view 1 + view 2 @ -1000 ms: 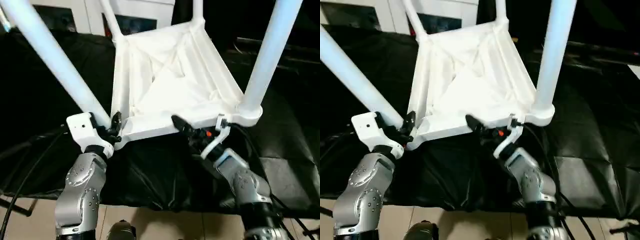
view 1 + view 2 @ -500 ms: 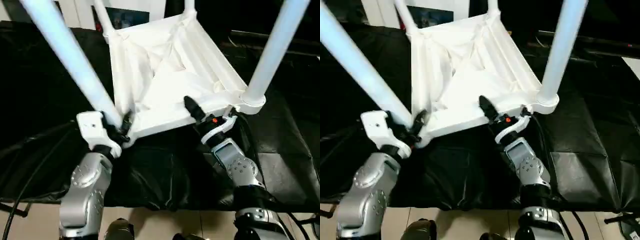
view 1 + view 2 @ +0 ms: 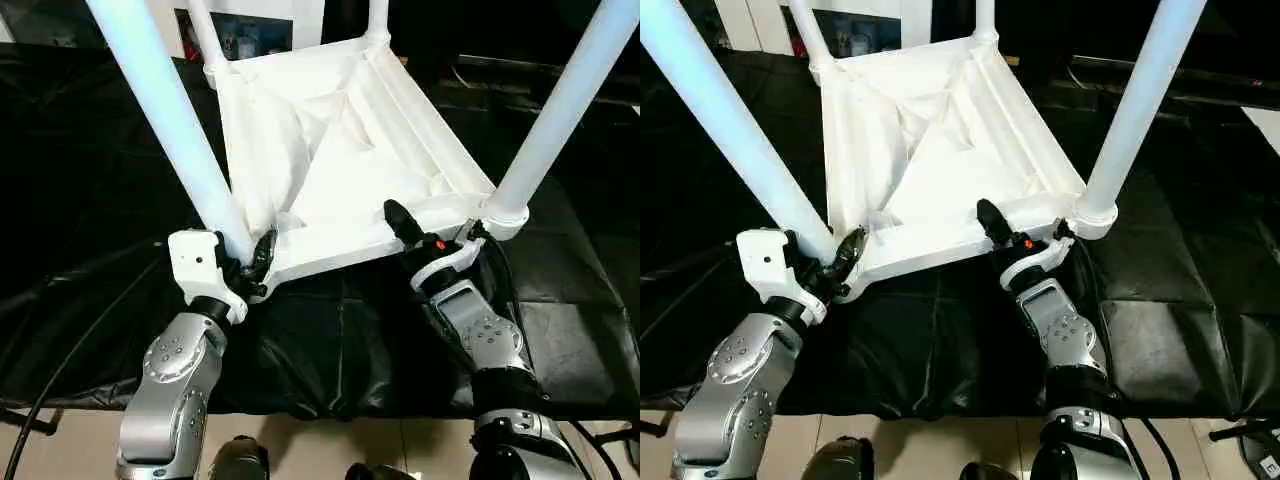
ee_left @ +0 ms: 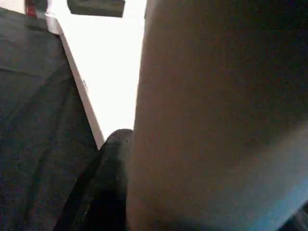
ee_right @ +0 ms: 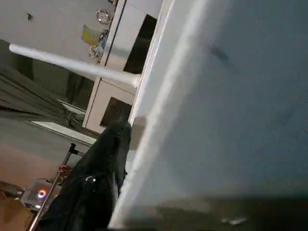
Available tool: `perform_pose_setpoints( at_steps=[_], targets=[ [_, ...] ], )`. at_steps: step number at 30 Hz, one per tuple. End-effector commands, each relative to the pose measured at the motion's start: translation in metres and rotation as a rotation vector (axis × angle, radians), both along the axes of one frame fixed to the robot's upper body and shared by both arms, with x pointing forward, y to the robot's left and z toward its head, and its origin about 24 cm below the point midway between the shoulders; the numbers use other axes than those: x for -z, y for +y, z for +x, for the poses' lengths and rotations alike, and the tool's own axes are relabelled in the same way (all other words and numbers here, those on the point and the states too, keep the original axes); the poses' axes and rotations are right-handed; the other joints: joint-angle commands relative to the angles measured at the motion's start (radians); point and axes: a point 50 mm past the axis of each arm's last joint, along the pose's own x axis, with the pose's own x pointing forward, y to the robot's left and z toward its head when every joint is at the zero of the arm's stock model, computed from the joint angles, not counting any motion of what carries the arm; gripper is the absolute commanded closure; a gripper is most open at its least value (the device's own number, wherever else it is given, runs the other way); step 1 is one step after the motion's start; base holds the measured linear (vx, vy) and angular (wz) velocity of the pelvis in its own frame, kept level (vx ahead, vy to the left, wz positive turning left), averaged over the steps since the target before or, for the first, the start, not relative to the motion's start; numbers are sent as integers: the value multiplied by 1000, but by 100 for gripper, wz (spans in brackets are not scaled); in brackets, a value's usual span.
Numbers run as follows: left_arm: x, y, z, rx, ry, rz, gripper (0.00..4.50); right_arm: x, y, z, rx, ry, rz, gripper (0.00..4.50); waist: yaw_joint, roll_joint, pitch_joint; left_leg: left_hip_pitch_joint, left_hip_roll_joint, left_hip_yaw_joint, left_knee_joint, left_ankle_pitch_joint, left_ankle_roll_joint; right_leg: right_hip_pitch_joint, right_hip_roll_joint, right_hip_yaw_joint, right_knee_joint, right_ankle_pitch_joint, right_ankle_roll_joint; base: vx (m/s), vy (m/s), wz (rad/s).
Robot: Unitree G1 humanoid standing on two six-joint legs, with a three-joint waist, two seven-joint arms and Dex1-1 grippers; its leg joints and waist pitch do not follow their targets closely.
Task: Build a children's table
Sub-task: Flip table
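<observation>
From the left eye view, the white plastic rectangular tabletop [image 3: 340, 170] is lying upside down on the black-draped desk [image 3: 90, 200], ribbed underside facing up, its near edge sitting close to the desk's front edge. Four long white tapered tube legs are standing up out of its round corner sockets — the near-left leg [image 3: 170, 120], the near-right leg [image 3: 560, 110], and the two far ones, the far-left leg [image 3: 203, 30] and the far-right leg [image 3: 377, 15], by the desk's back edge. The left claw [image 3: 252, 268] is around the base of the near-left leg at the near-left corner. The right claw [image 3: 404, 222] is pinching the near rim of the tabletop, just beside the near-right socket.

From the right eye view, a white cabinet with dark glass doors [image 3: 855, 30] is standing behind the desk, past its back edge.

In the left wrist view, one black finger [image 4: 108, 192] is pressing against the broad white leg surface [image 4: 216, 115], with the tabletop's rim [image 4: 106, 72] running beside it over the black cloth.

In the right wrist view, one black finger [image 5: 96, 178] is lying flat against the white rim [image 5: 216, 106] — a far leg [image 5: 72, 62] is crossing the background.
</observation>
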Motion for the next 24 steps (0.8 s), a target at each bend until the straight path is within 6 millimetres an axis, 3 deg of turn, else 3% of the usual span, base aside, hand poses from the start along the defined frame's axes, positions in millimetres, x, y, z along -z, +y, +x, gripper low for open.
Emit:
perform_pose_setpoints(
  at_steps=[1,4,6,11,13,15,17,19,24],
  targets=[
    [3,-15,-1,94,11,-52,223,-14,-6,6,31,-44,-53,221,-2,9,-80,33,74,-25,-55,137,136,45,-75,43,-36,246,-291,0,0,0],
    [5,-8,-3,135,17,-44,155,-26,-19,8,101,-67,-60,231,-1,12,-80,34,76,-24,-59,91,128,44,-77,43,-38,186,-293,0,0,0],
    [8,1,-9,154,19,-1,154,-34,-30,9,148,-83,-73,233,-1,9,-81,35,76,-23,-62,71,108,44,-76,42,-39,158,-289,0,0,0],
    [14,19,-19,144,47,58,115,-44,-43,9,211,-96,-82,237,0,11,-81,35,75,-21,-62,64,100,42,-73,43,-39,165,-274,0,0,0],
    [20,33,-28,154,80,144,96,-52,-53,9,257,-121,-104,240,-1,6,-81,33,75,-22,-65,50,96,43,-74,42,-39,142,-261,0,0,0],
    [22,39,-39,206,106,195,77,-60,-62,5,293,-146,-136,242,0,11,-82,38,73,-20,-65,45,90,38,-68,42,-40,131,-242,0,0,0],
    [21,40,-41,216,109,197,67,-62,-64,4,304,-148,-141,244,3,13,-82,42,73,-19,-65,43,81,36,-66,43,-40,126,-234,0,0,0],
    [18,40,-46,256,101,217,53,-66,-72,2,331,-158,-204,244,14,20,-82,46,75,-15,-68,7,50,30,-64,43,-43,99,-224,0,0,0],
    [9,36,-44,282,38,258,51,-72,-77,0,331,-181,-381,244,12,12,-83,36,71,-16,-76,-50,8,39,-69,45,-47,63,-192,0,0,0]
  ],
)
